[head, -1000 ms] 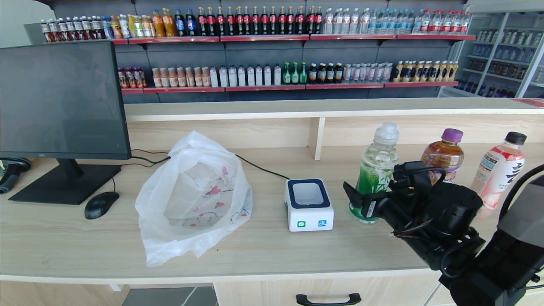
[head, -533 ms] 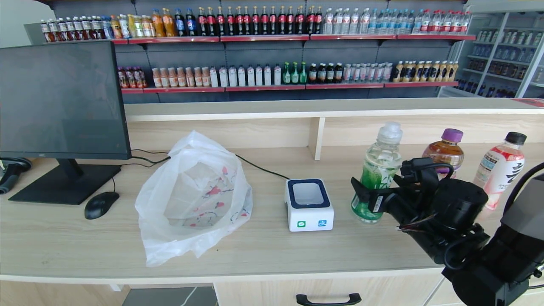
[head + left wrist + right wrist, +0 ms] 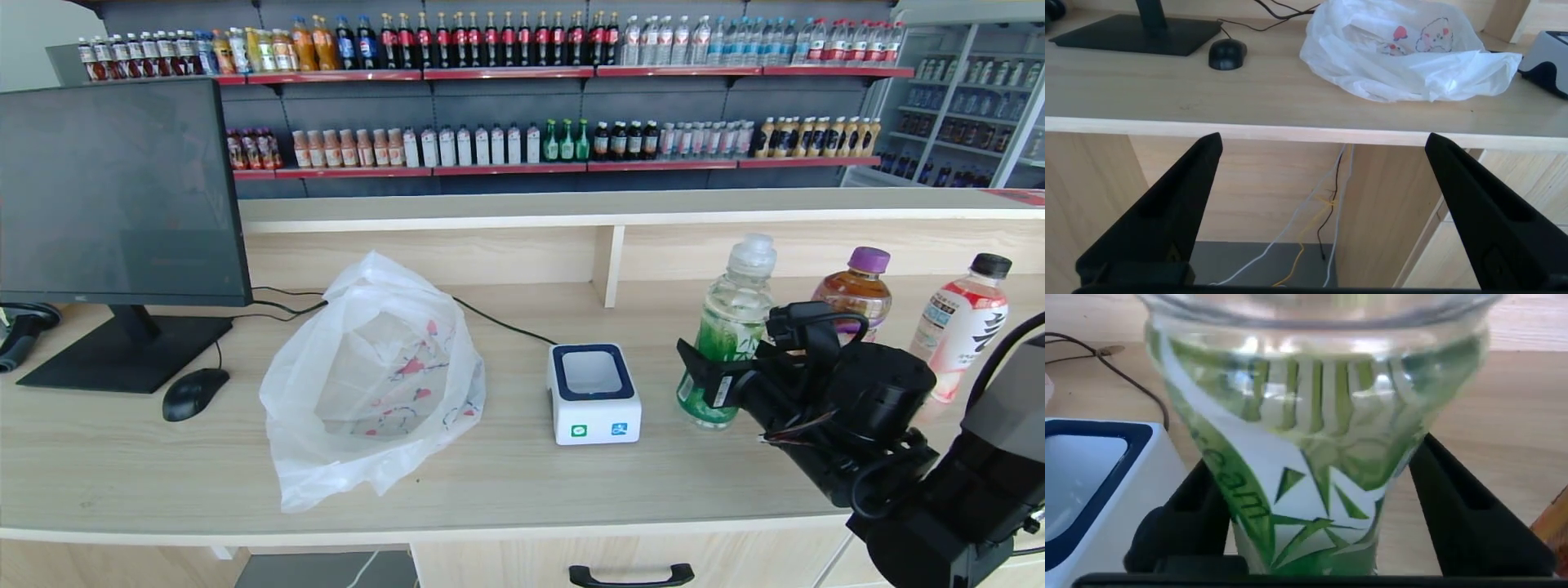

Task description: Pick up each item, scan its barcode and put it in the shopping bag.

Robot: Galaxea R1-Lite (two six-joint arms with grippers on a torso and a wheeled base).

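A clear bottle with a green label stands on the wooden counter, right of the white scanner. My right gripper is closing around the lower half of this bottle, with one black finger on each side, and the bottle leans slightly. The white shopping bag lies open left of the scanner. A tea bottle with a purple cap and a pink-labelled bottle with a black cap stand further right. My left gripper hangs open below the counter's front edge, holding nothing.
A monitor and a black mouse sit at the counter's left end, with cables running behind the bag. A raised shelf with a divider runs along the back. Shelves of drinks line the far wall.
My right gripper has moved a little to the right around the green-labelled bottle, and the bottle has shifted slightly with it. Nothing else has moved.
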